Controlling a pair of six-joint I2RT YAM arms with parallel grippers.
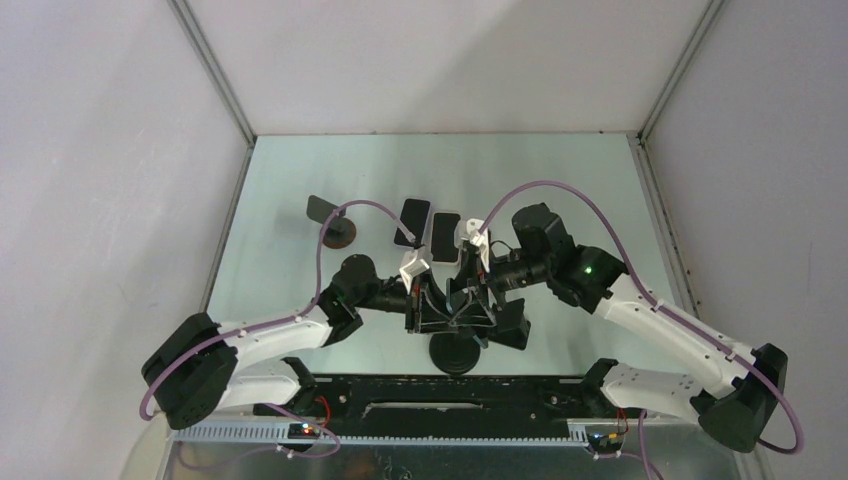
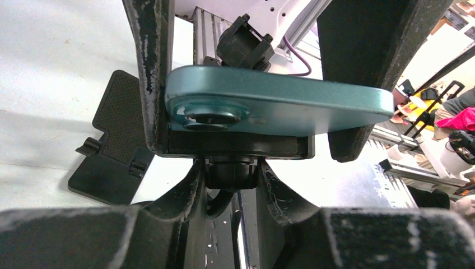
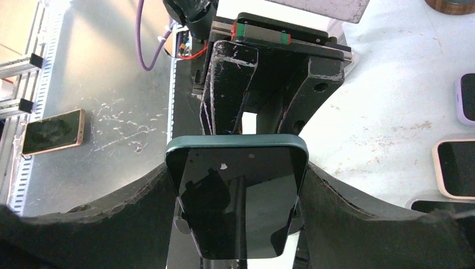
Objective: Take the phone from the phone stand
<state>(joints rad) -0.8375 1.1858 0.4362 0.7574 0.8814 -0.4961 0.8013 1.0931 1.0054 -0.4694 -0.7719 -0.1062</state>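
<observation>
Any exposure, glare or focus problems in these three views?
Top external: even light, but the left gripper, right gripper and phone stand merge into one dark mass. Left wrist: teal phone sharp, table around it nearly blown white. Right wrist: the screen shows dark reflections; table at right washed out.

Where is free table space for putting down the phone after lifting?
Free: the table strip between back wall and spare phones, and right of the right arm. Crowded: centre, where the left hand and right hand meet at the phone stand.
</observation>
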